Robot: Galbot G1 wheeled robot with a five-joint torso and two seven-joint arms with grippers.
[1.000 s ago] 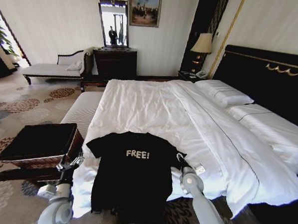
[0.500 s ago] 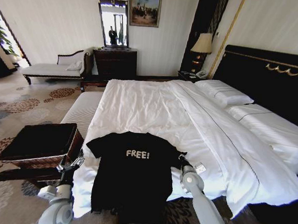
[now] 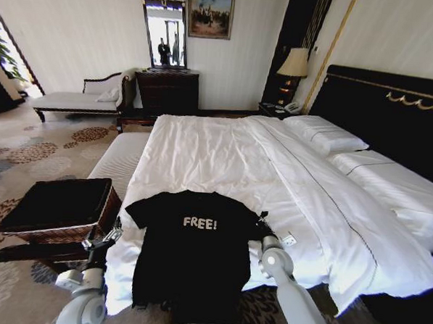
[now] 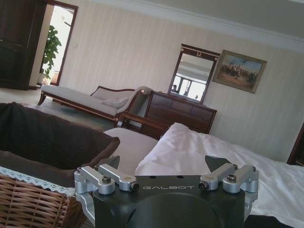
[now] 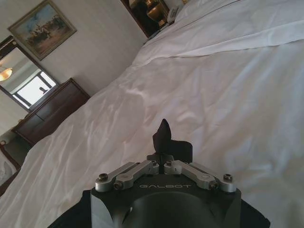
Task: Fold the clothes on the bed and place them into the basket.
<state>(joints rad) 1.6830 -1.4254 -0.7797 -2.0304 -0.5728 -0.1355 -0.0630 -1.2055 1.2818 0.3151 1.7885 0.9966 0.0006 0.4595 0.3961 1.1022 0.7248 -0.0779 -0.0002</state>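
A pale-walled bedroom with a patterned carpet holds the bed (image 3: 224, 155), its white duvet running from the tall black headboard (image 3: 393, 113) down to the foot edge on the robot's left. The T-shirt (image 3: 194, 248) lies flat, chest up, at the long side nearest the robot, close to the corner on the robot's left, its white "FREE!" lettering readable, its sleeves spread and its hem hanging over the edge toward the floor. The right gripper (image 3: 260, 224) sits at the shirt's right sleeve, low on the duvet; in its wrist view the fingers (image 5: 161, 135) are drawn together on a pinch of black cloth that stands up between them above the white duvet. The left gripper (image 3: 112, 234) hovers off the bed's foot, beside the shirt's left edge and apart from it, between the mattress and the basket (image 3: 58, 210); its fingers (image 4: 216, 164) stand wide apart with nothing between them. The wicker basket with its black lining stands on the near end of a pale bench by the foot corner on the robot's left. Beyond it the bench (image 3: 121, 157) runs along the bed's foot, and against the far wall stand a dark dresser (image 3: 167, 90) under a mirror (image 3: 164, 32), a chaise longue (image 3: 78, 97) and a bedside lamp (image 3: 294, 64).
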